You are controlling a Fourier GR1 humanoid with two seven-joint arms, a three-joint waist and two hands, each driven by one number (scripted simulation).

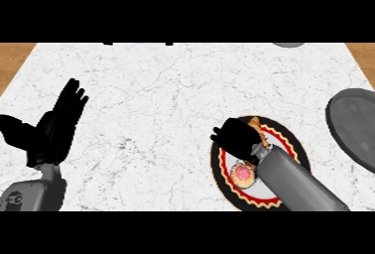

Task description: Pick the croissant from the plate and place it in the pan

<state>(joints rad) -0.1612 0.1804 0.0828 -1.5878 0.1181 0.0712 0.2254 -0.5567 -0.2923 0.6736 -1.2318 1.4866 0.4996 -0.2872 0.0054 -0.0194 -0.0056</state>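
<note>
Croissant (254, 122): on the plate (291, 144) near the counter's (161, 89) front edge, mostly under my right hand (236, 139).
Right hand: fingers curled over it.
Left hand (55, 126): released, resting by the left edge.
Pan (359, 126): right edge.
Handling: probably light, flaky, crushable; I'd hold its thick middle.

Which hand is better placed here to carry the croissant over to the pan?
The right hand. It is over the plate with fingers curled at the croissant, and the pan lies on that same side. The left hand rests open at the counter's far left.
</note>
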